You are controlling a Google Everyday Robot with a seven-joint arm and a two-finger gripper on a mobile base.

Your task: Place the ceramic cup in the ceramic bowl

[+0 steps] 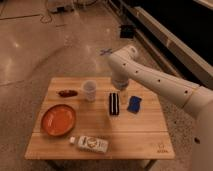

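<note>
My white arm [155, 80], stretched in from the right
Wrist [120, 82] bent downward — my gripper [114, 107] points down, its two dark fingers standing apart.

Pale, plank-lined wood makes the table [145, 135]. Towards its back edge stand a plain white ceramic cup [89, 90] and a dark-red oblong item [67, 93]. Over that edge hangs the greyish gripper [120, 86] on a white arm [150, 75]. The ceramic bowl [58, 120] near the front-left corner is orange-red, darker at the rim. Mid-table lie a black-and-white striped block [114, 104] and a blue pad [134, 103]. The front-edge bottle [92, 144] is white.
</note>
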